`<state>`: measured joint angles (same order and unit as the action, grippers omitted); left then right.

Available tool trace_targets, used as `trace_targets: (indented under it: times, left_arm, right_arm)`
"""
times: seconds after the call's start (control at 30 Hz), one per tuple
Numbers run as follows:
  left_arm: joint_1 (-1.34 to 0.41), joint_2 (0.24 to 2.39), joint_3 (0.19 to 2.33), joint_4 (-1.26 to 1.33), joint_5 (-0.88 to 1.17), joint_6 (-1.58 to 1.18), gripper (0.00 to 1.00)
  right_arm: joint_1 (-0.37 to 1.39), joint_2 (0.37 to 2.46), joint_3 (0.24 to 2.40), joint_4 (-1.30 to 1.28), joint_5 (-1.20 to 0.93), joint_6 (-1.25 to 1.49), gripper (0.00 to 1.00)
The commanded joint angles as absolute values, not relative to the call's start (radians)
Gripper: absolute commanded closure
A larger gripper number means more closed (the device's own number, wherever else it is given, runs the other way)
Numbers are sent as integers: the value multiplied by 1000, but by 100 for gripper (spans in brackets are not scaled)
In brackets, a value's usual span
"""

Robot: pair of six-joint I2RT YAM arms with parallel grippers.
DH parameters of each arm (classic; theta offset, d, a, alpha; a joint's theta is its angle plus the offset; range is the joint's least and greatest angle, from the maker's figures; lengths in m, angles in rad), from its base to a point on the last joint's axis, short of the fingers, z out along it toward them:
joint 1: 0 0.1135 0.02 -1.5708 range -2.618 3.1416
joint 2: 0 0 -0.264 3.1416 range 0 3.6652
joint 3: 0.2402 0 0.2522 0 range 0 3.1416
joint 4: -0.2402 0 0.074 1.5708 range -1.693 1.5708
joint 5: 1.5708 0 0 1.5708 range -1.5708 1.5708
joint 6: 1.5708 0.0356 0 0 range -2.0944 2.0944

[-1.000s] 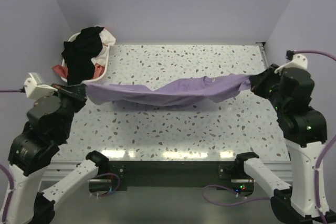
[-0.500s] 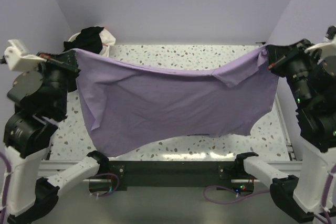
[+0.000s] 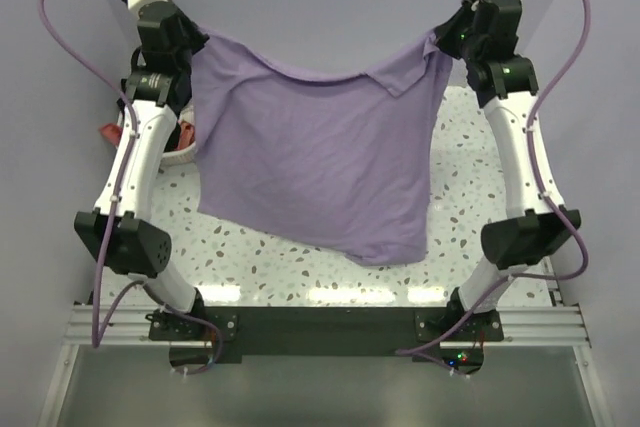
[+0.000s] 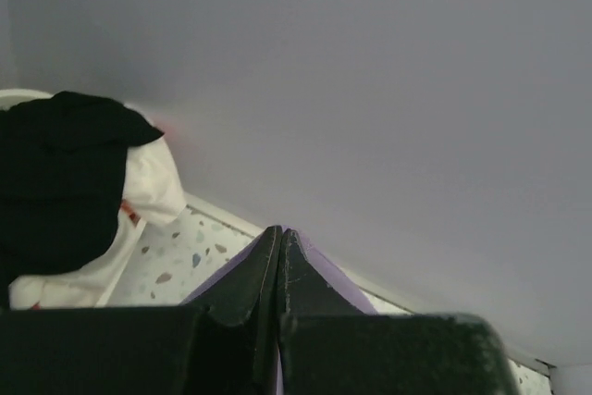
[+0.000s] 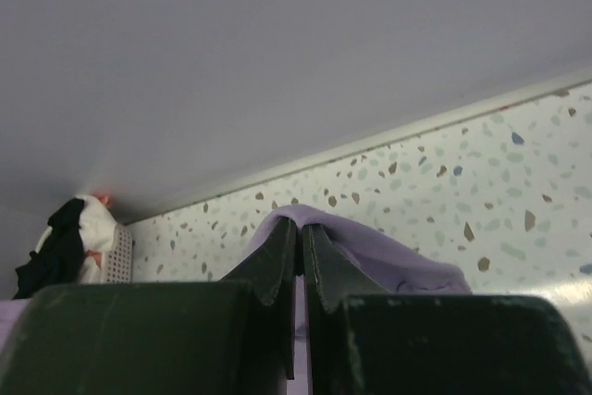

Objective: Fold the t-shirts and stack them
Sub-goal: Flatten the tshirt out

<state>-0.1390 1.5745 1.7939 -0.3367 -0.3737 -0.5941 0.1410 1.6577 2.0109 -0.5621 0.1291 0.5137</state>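
- left claw point(image 3: 190, 42) is pinched tight on one top corner of the purple t-shirt point(image 3: 320, 162); in the left wrist view the fingertips point(image 4: 268, 261) are pressed together with a sliver of purple poking out either side
- right claw point(image 3: 445, 39) is doing the same on the other top corner, jaws nearly closed with cloth bunched over the tips in its own view
- so the shirt sits between the two claws and below them: the held edge runs straight from one claw across to the other, sagging a bit in the middle, and the body hangs down from that line over the table point(image 3: 300, 265)
- neither arm is nearer, each has its own corner, so I'd guess the lay-down has to be a matched move with both claws
- hem isn't level, the corner under the right claw hangs lower, and a flap point(image 3: 408, 72) is folded over just beside that claw
- can't tell from above if the hem touches the table
- laundry basket point(image 4: 18, 94) with the other clothes is off to the left claw's outer side, apart from the shirt
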Motion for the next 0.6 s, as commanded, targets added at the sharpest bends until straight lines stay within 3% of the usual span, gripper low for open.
trace_targets:
  times: [0.0, 0.13, 0.23, 0.37, 0.57]
  left_arm:
    - [-71, 1663, 2043, -196, -149, -611, 100]
    - [-15, 1707, 2186, -167, -52, -610, 100]
    - [31, 1668, 2146, -143, -5, -632, 100]
    - [75, 1588, 1993, -117, 38, -652, 100]
    - [89, 1372, 1570, -77, 47, -696, 100]
  right_arm:
    - [88, 1706, 2258, -405, 103, 534, 100]
    - [51, 1738, 2417, -385, 89, 563, 100]
    - [48, 1660, 2363, -341, 103, 565, 100]
    - [44, 1502, 2057, -285, 138, 565, 100]
    - [44, 1243, 1595, -304, 115, 604, 100]
